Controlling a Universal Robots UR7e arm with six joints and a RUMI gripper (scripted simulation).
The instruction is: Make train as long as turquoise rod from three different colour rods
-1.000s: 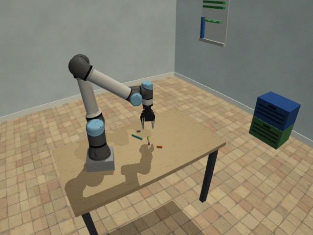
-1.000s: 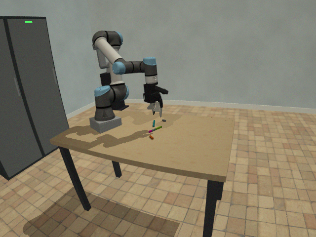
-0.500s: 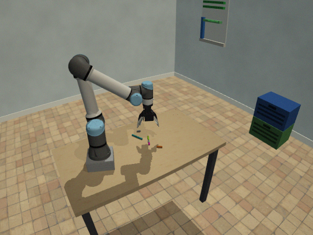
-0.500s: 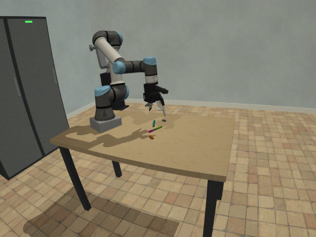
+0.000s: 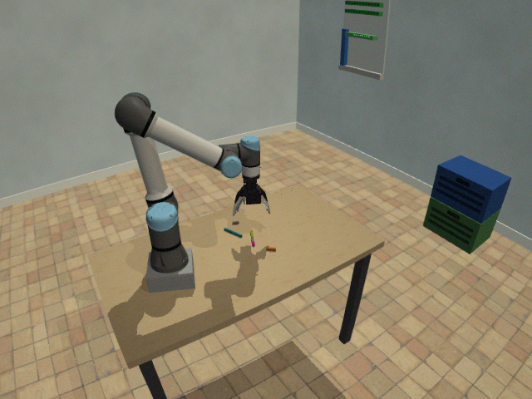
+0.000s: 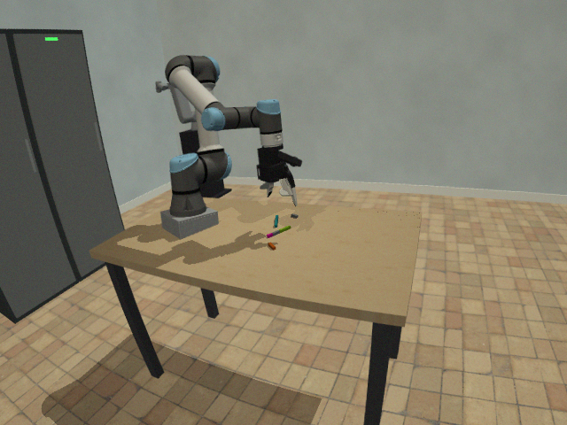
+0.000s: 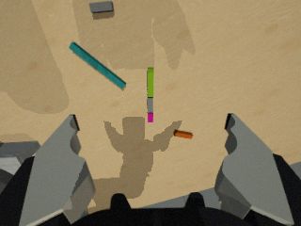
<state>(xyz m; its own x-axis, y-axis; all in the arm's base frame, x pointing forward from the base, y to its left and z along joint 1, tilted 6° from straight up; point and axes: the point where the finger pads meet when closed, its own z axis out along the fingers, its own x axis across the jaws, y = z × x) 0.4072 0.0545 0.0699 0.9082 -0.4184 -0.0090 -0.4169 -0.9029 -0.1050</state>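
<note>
A lime rod (image 7: 150, 82), a grey rod (image 7: 150, 104) and a magenta rod (image 7: 150, 117) lie flat, end to end in one straight line; this line also shows in the exterior view (image 6: 278, 231) and the top view (image 5: 252, 238). The turquoise rod (image 7: 97, 65) (image 5: 233, 233) lies at an angle to its left, apart from it. An orange rod (image 7: 183, 135) (image 5: 270, 248) lies to the right of the magenta end, apart. A second grey rod (image 7: 102, 7) (image 5: 235, 223) lies farther off. My gripper (image 5: 251, 208) (image 6: 280, 190) is open and empty, high above the rods.
The arm's base (image 5: 169, 274) stands on the table's left part. A dark cabinet (image 6: 41, 165) stands beside the table. Blue and green boxes (image 5: 465, 201) stand on the floor at the right.
</note>
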